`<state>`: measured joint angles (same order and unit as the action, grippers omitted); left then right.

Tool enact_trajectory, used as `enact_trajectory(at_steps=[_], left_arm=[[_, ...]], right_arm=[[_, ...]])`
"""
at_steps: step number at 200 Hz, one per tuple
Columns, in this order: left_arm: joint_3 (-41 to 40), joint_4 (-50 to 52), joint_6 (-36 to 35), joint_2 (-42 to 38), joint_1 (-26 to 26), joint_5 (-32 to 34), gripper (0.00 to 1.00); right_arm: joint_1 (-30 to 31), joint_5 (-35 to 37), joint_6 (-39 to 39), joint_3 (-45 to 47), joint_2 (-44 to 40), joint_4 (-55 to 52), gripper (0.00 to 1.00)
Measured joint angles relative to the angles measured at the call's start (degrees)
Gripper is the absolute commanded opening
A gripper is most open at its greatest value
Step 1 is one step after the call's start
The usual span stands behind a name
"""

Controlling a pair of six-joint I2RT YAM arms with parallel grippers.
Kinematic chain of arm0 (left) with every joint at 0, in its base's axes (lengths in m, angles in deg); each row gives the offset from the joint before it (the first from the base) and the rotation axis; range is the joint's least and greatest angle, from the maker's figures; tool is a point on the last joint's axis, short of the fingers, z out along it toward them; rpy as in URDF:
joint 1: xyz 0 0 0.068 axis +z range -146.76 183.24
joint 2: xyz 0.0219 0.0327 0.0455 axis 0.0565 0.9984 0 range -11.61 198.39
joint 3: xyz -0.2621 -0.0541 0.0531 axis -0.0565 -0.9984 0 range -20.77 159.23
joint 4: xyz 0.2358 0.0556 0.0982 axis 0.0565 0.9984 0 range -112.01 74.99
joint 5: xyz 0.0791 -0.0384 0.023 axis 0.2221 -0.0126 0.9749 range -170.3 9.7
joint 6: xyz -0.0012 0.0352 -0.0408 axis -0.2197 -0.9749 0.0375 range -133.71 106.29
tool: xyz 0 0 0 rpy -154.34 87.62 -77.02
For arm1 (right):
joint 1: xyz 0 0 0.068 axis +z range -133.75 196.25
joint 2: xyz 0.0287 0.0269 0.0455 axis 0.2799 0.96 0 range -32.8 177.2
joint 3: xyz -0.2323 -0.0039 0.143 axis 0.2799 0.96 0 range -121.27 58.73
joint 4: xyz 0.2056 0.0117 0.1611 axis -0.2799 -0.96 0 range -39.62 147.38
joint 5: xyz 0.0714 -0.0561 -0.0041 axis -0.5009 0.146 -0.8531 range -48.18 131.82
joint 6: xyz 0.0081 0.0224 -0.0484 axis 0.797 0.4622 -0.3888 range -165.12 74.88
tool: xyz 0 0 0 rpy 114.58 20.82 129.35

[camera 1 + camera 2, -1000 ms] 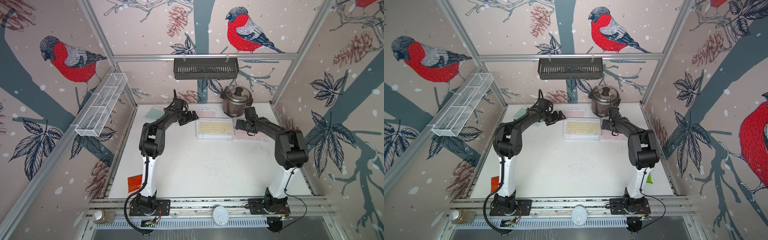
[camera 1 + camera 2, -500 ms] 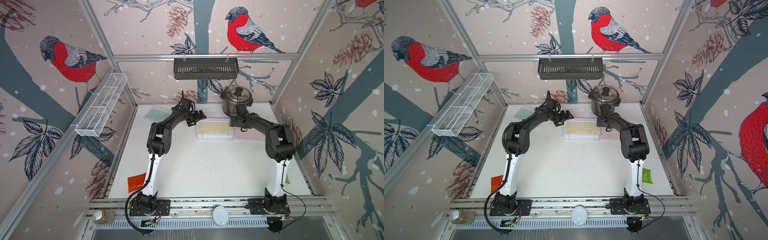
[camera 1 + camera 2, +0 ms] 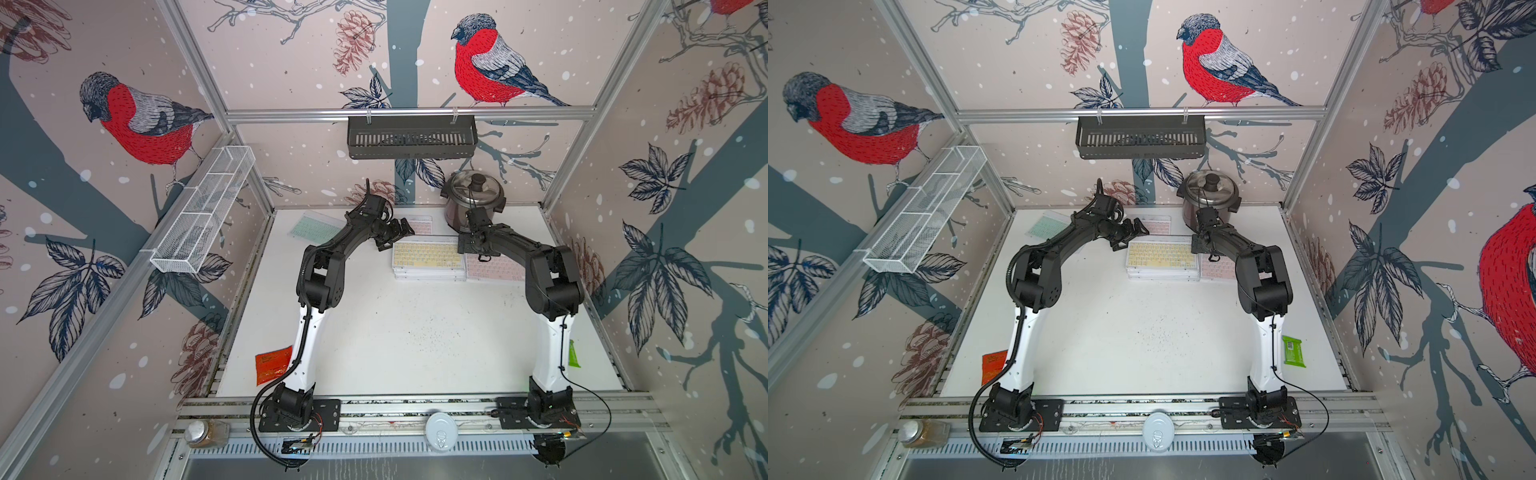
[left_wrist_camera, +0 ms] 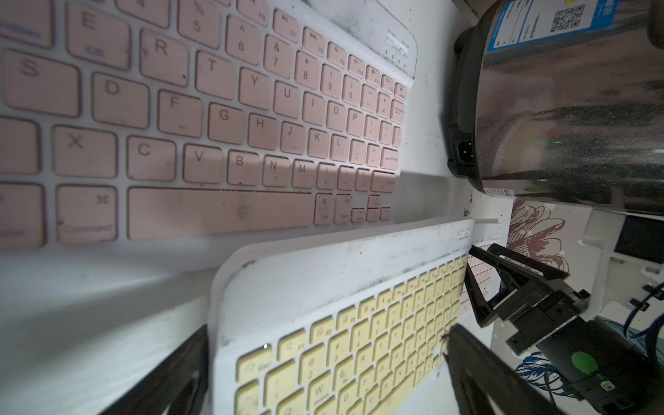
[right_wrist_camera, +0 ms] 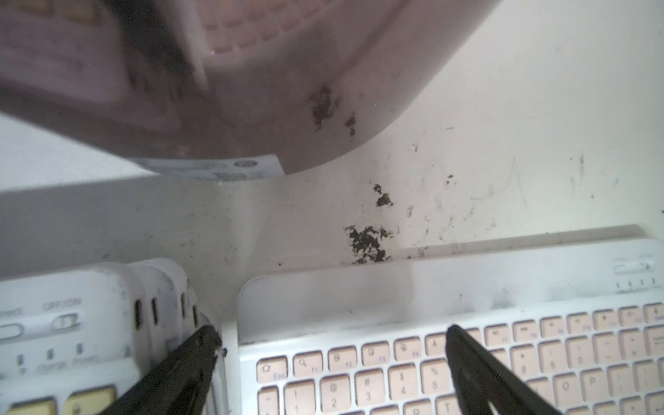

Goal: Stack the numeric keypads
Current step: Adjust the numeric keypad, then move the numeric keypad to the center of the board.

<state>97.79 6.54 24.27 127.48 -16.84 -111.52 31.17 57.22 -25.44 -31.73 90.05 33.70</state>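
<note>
Both arms have swung in toward the far worktop (image 3: 395,332) — left pincer (image 4: 327,332) open at the far-left corner of the yellow-topped stack (image 3: 428,257), right pincer (image 5: 332,330) open too, now straddling the gap between stack and the pink keypad (image 3: 496,268) just right — likely the next pickup.

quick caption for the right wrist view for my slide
Open right gripper at the gap between the yellow-topped keyboard stack and a single pink keyboard.
</note>
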Motion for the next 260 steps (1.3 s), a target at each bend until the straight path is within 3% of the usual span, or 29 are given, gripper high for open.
enact_trajectory(at_steps=[28,66,99,156,188,237,260], left_arm=[[-0.07,1.01,0.09,-0.13,0.00,-0.11,0.99],[-4.52,2.56,-1.11,-4.92,1.46,1.25,0.99],[-12.17,1.70,-2.03,-11.34,3.34,3.08,0.99],[-29.55,-4.96,-2.43,-23.47,0.76,2.03,0.99],[-35.85,-8.39,-1.75,-26.27,-1.88,0.59,0.99],[-36.48,-10.88,-0.48,-26.32,-3.19,-0.50,0.99],[-36.48,-11.58,-0.44,-26.32,-3.23,-0.98,0.99]], right_arm=[[-0.52,-0.61,0.02,0.61,-1.05,-0.07,1.00],[-5.05,-2.01,0.11,7.69,-8.94,1.79,1.00],[-11.30,-3.39,1.11,12.11,-9.51,3.08,1.00],[-21.20,-8.87,3.02,15.65,-10.05,6.80,1.00],[-22.93,-9.11,3.30,10.12,-6.05,7.39,1.00],[-24.04,-7.48,3.91,-6.25,5.95,4.00,1.00],[-22.47,-5.88,2.99,-8.09,8.09,2.82,1.00]])
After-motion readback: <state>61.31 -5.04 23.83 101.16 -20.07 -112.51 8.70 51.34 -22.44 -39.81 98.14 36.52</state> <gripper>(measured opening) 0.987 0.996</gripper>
